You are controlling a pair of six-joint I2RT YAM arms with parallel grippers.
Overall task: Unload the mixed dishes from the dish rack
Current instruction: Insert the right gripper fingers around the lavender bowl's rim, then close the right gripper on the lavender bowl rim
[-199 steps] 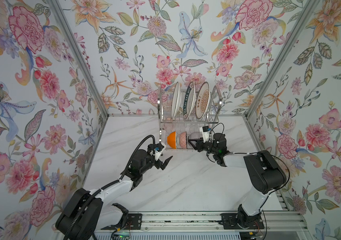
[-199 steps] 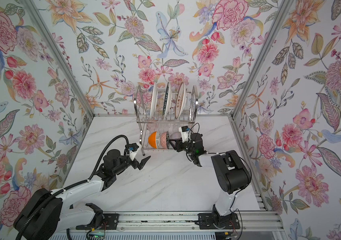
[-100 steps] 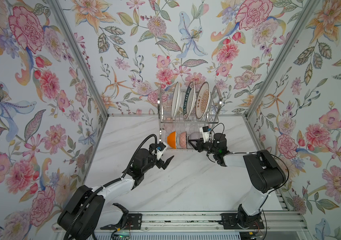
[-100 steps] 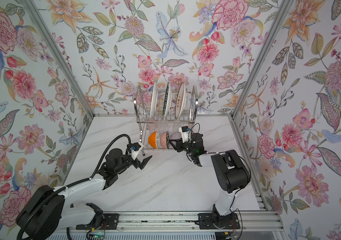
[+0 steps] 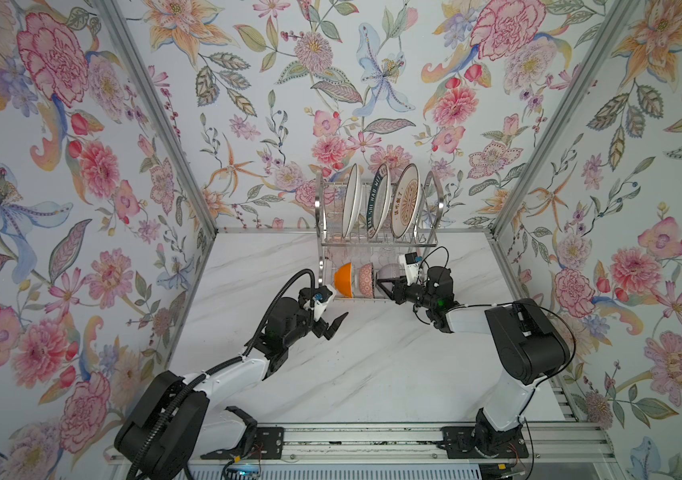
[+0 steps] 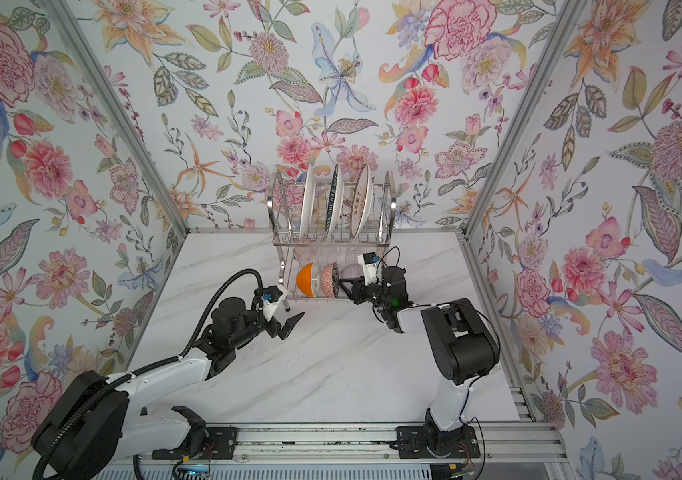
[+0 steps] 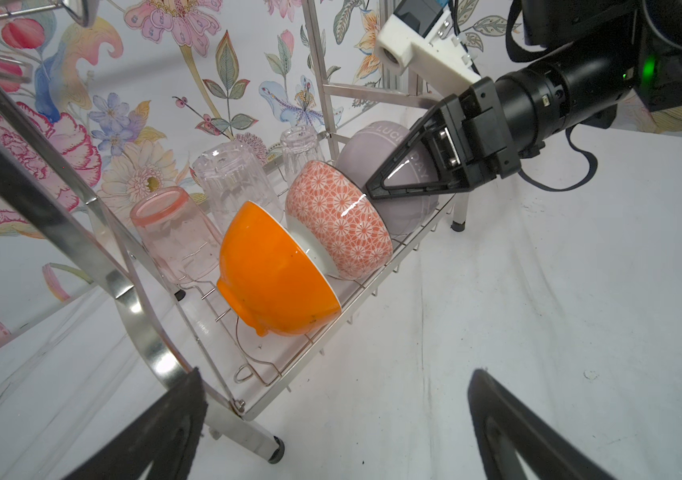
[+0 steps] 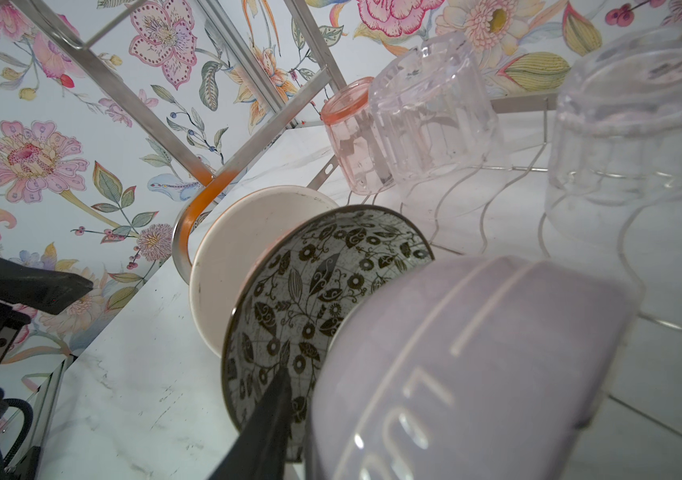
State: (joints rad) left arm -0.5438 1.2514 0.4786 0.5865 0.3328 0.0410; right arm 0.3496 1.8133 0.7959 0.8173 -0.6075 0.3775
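Unloading looks to be at its first pick; the two-tier chrome wire dish rack [image 7: 140,307] stands at 12 o'clock on the white marble-look table [image 5: 372,374] with nothing out yet.

- Top tier: three plates on edge; plain white plate [image 5: 352,199], green-lettered plate [image 5: 376,199], orange sunburst plate [image 5: 406,199].
- Bottom tier: a row of bowls, with clear glass tumblers [image 7: 235,178] upturned behind them at 12 o'clock.
- Right gripper [image 5: 383,284] is at the 3 o'clock end of that row, on the pale grey-lilac ceramic bowl [image 7: 368,141]; one black finger lies in the gap between it and the pink-patterned bowl [image 7: 339,216]; the second finger is hidden; jaws narrow, but whether they already pinch the bowl's wall I cannot tell.
- Left gripper [image 5: 333,322] hovers low at 7 o'clock of the glossy orange bowl [image 7: 273,274]; jaws spread wide, holding nothing.

Next move, as I judge it: make the pinch firm on the grey bowl's wall; draw it up and toward 6 o'clock, clear of the wire prongs and under the upper shelf; avoid dragging the patterned neighbour close against it; set it on bare table.
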